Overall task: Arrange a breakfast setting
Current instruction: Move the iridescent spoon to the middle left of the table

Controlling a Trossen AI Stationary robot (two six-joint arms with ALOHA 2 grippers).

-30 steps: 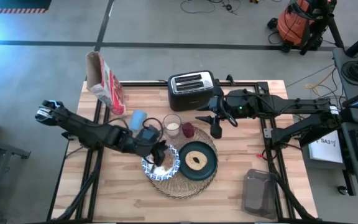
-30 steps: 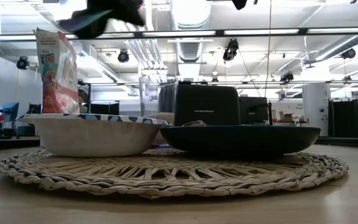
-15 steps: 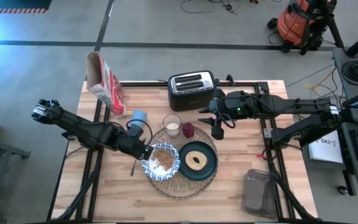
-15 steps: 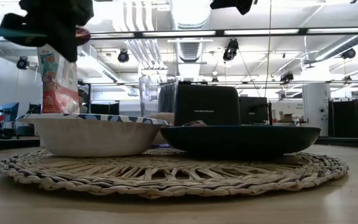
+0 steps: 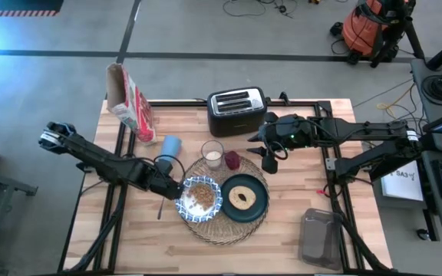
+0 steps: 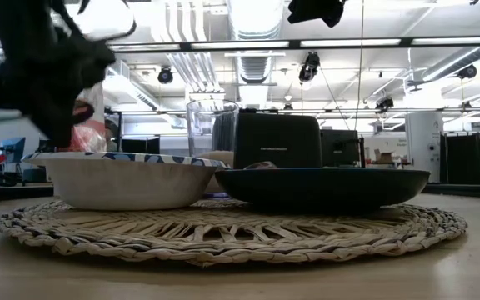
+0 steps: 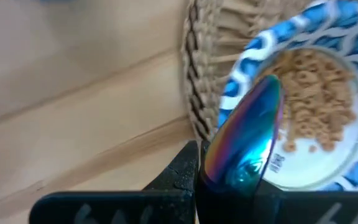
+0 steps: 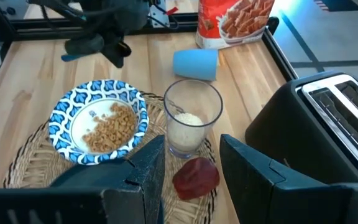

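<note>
Blue-and-white patterned bowl (image 5: 199, 197) sits on the left part of the large round woven straw placemat (image 5: 225, 229), holding ring-shaped cereal heaped to one side over a white bottom. Dark teal plate (image 5: 243, 199) touches it on the right, same mat, carrying a round pale ring-shaped piece of bread (image 5: 242, 197). Clear glass (image 8: 191, 123) stands at the mat's far edge, a low layer of white in its bottom; small dark-red item (image 8: 196, 177) lies just beside it.

Left gripper (image 5: 167, 188) hangs at the bowl's left rim, jaws clamped tight on a small iridescent metal spoon (image 7: 248, 138); spoon bowl points toward the cereal.

Right gripper (image 5: 266, 149) hovers beyond the red item, jaws partly apart, holding nothing.

Farther out on the wooden counter (image 5: 298, 192): small blue cup (image 5: 172, 145) on its side, black-and-silver toaster (image 5: 236, 110), red cereal box (image 5: 130, 102).
</note>
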